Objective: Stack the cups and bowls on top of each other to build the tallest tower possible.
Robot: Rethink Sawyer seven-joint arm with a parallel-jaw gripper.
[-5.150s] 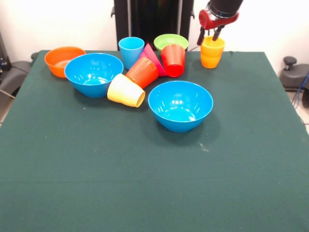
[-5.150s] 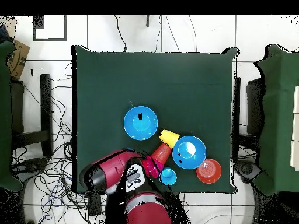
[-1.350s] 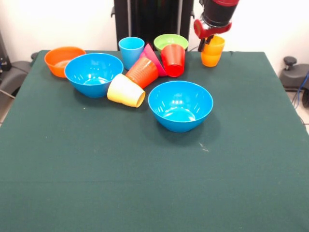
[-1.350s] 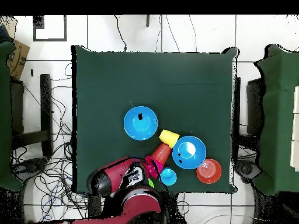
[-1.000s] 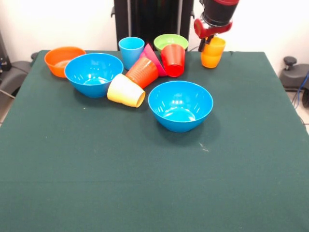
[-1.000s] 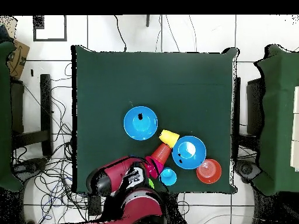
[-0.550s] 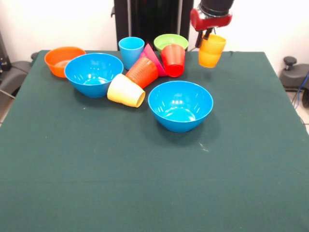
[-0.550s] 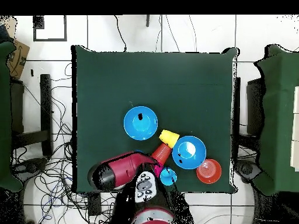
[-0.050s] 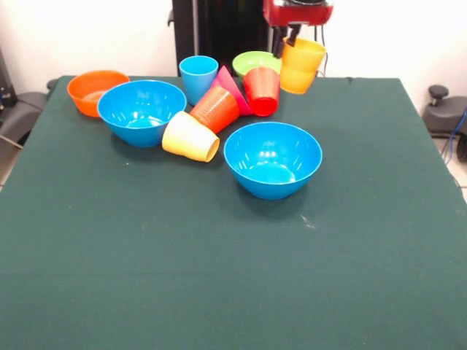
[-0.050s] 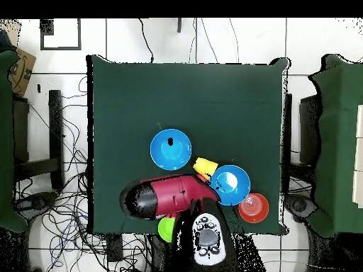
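Note:
My gripper (image 9: 295, 36) hangs at the top of the front view, shut on the rim of a yellow-orange cup (image 9: 300, 67). That cup is off the table, tilted, just right of the red cup (image 9: 261, 91). Behind it is the lime-green bowl (image 9: 257, 61). A light blue cup (image 9: 198, 76) stands upright. The pink-red cup (image 9: 229, 86) leans on its side. An orange cup (image 9: 216, 109) and a pale yellow cup (image 9: 191, 136) lie on their sides. Two blue bowls (image 9: 142, 111) (image 9: 272, 159) and an orange bowl (image 9: 95, 89) sit upright. No tower shows.
In the overhead view the red arm (image 10: 166, 197) covers the cluster of cups; the blue bowls (image 10: 171, 149) (image 10: 230, 184), the orange bowl (image 10: 253, 207) and the pale yellow cup (image 10: 205, 167) show around it. Green table cloth (image 9: 233, 277) spreads in front.
The gripper has lifted the yellow-orange cup off the table and carried it left in the front view, toward the red cup. The arm has swung across the cluster in the overhead view.

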